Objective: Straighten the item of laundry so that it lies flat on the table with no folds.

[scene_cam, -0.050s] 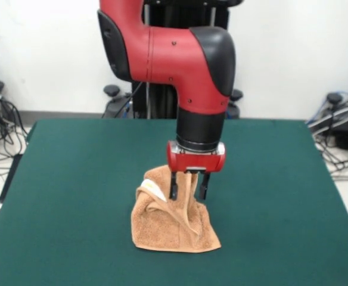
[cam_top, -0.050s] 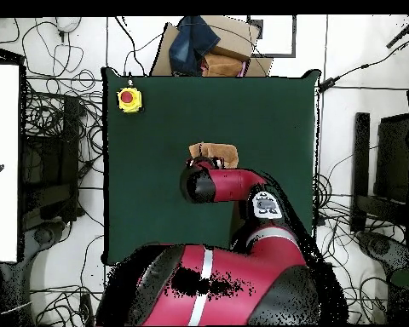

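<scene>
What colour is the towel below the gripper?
Light orange-tan towel, clearest in the front view.

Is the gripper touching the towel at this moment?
Not touching. In the front view the gripper has its fingers open above the towel, with the cloth bunched on the table.

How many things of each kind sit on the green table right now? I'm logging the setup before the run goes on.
Towels: 1, the orange-tan towel, bunched up below the gripper
Emergency-stop buttons: 1, the red button on a yellow box near a corner of the table
Total: 2
</scene>
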Controlling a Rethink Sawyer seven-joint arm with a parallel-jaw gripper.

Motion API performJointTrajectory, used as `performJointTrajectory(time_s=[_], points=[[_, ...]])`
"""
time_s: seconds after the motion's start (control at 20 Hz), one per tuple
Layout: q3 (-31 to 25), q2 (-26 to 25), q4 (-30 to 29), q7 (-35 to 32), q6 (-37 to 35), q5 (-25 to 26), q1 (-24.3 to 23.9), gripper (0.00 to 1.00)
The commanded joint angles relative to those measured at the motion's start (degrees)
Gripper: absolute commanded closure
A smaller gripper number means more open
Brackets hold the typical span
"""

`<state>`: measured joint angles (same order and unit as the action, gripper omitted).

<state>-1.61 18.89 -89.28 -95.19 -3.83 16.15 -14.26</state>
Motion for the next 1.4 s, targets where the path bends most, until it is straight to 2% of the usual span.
performJointTrajectory(time_s=[0.05, 0.45, 0.8, 1.4], points=[[-3.9, 2.5, -2.3, -0.7, -5.2, 3.9, -1.0, 0.0], [-4.6, 1.9, -2.8, -0.9, -4.1, 5.9, -2.8, 0.0], [-1.9, 1.2, -4.2, -5.6, -0.2, 4.8, 0.5, 0.0], [-1.0, 1.2, -5.0, -7.5, 0.9, 3.7, 2.0, 0.0]])
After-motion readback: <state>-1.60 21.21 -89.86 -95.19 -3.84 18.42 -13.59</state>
